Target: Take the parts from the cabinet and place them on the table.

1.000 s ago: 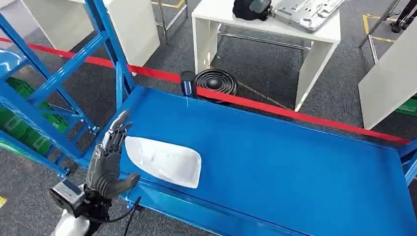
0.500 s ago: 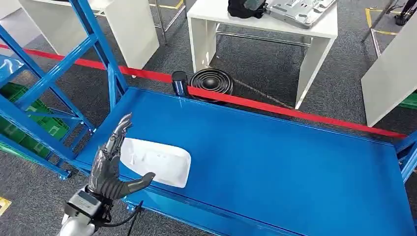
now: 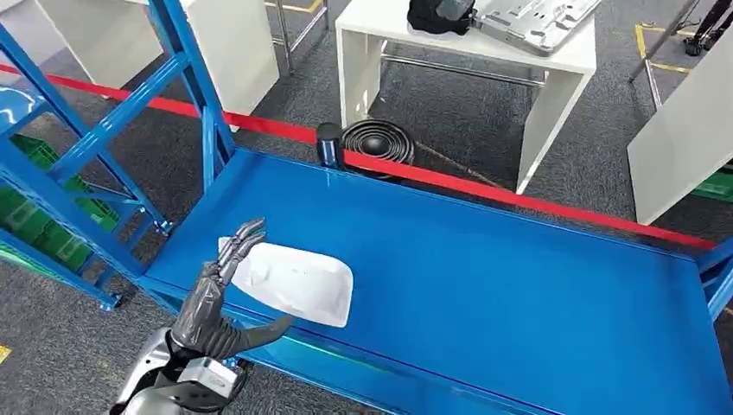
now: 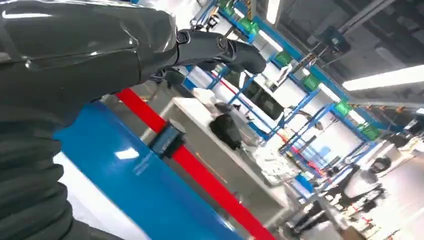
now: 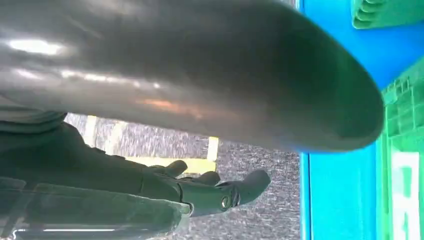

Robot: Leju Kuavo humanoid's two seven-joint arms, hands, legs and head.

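White part lies flat on the blue bench, near its left front corner. Left robot hand hovers at the bench's front edge, fingers spread and extended, thumb out to the side, holding nothing; fingertips overlap the part's left end (contact cannot be told from the head view). Right robot hand appears in the right wrist view with fingers loosely extended and apart, empty, over grey floor beside a blue frame and a green crate. Red barrier tape runs behind the bench; a white table stands beyond it.
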